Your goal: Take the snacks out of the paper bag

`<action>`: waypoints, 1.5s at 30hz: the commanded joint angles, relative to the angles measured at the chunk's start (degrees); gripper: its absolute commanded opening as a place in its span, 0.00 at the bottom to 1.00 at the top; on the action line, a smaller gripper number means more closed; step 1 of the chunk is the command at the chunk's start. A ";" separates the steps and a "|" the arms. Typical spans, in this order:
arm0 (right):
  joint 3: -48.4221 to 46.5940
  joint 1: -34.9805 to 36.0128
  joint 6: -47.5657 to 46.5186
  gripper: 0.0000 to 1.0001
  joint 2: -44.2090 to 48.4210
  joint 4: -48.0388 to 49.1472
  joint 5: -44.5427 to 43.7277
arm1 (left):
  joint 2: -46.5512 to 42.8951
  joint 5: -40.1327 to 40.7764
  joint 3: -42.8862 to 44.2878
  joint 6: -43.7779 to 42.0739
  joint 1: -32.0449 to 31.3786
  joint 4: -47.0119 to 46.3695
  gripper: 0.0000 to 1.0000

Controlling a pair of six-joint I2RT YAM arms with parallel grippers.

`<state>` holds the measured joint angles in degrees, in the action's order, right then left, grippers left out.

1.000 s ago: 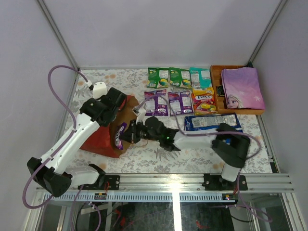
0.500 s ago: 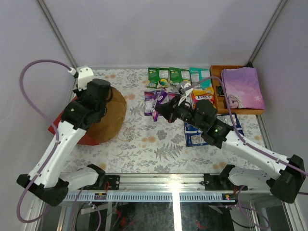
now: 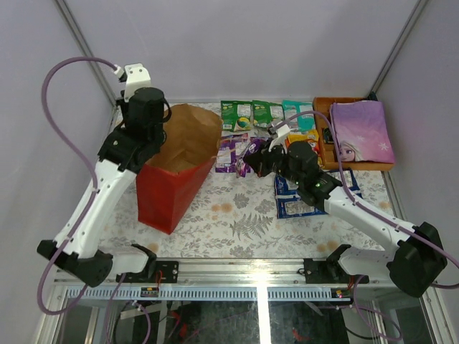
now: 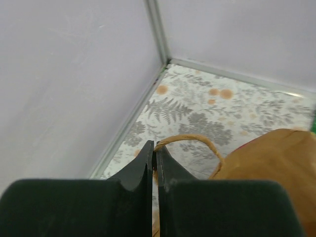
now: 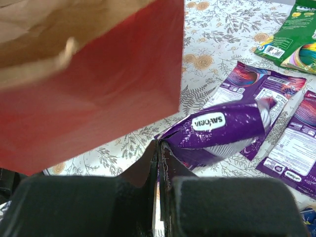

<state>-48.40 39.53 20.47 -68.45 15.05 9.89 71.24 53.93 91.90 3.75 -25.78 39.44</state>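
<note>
Beside the bag (image 3: 172, 183), right gripper (image 5: 159, 148) has its jaws clamped on a corner of a purple packet (image 5: 222, 131), held over the laid-out snacks (image 3: 267, 113) at the far side. Best to lower it onto bare table (image 3: 237, 222) next to them before releasing, not on top of one. Left gripper (image 4: 154, 158) jaws are pinched on the bag's handle (image 4: 190, 139), bag upright at left. No packet shows in the part of its inside I can see. Tray (image 3: 323, 104) at far right holds a folded cloth (image 3: 362, 132).

The floral table (image 3: 237, 222) bears a red paper bag (image 3: 172, 197), snack packets (image 3: 269, 113) and a wooden tray (image 3: 323, 107).
</note>
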 commanded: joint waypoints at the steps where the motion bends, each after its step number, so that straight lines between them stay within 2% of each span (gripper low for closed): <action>1: -0.65 -0.10 -2.13 0.00 2.23 4.31 -2.11 | 3.37 6.92 -0.07 -1.96 3.96 -6.03 0.00; 4: -0.93 -0.20 -2.19 0.00 1.52 4.90 -2.20 | 5.77 8.61 0.26 2.19 9.69 -3.13 0.00; 8: -2.13 -0.15 -2.13 0.00 -0.72 5.03 -1.58 | 4.92 8.14 -1.95 10.37 12.89 -0.23 0.00; 11: -3.32 -0.16 -1.57 0.00 -2.71 5.39 -0.39 | 3.91 10.74 -5.52 17.42 14.60 2.19 0.00; 15: -4.65 -0.15 -0.42 0.00 -4.91 5.97 2.23 | 1.87 9.22 -14.55 21.24 19.02 -1.28 0.00; 18: -4.89 -0.15 0.20 0.00 -5.76 6.40 3.51 | 3.43 6.06 -17.11 23.18 24.53 -2.33 0.00; 21: -5.56 -0.15 0.68 0.00 -6.90 6.43 4.14 | 6.47 4.99 -14.53 23.40 27.10 -2.45 0.00; 26: -5.61 -0.15 1.93 0.00 -8.13 8.27 4.35 | 11.58 -0.55 -4.71 23.03 27.18 -1.74 0.00; 31: -6.45 -0.15 2.74 0.00 -10.09 8.04 5.21 | 12.62 -15.46 2.67 25.40 27.03 -3.49 0.00; 33: -7.29 -0.14 3.08 0.00 -10.98 7.98 5.84 | 13.09 -18.56 5.04 25.80 27.03 -4.27 0.00; 39: -8.53 -0.15 3.82 0.00 -12.94 7.79 6.96 | 14.83 -15.21 9.12 22.71 27.18 -3.99 0.00; 41: -8.86 -0.15 4.03 0.00 -13.63 8.01 7.13 | 14.72 -14.23 8.80 22.58 28.21 -3.83 0.00; 45: -9.55 -0.15 4.36 0.00 -14.80 8.07 7.77 | 13.70 -17.54 5.25 23.74 32.12 -4.94 0.00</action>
<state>-54.00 39.53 24.14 -83.02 17.69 15.81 85.43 38.24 99.42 27.18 2.81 37.89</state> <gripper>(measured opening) 0.010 0.008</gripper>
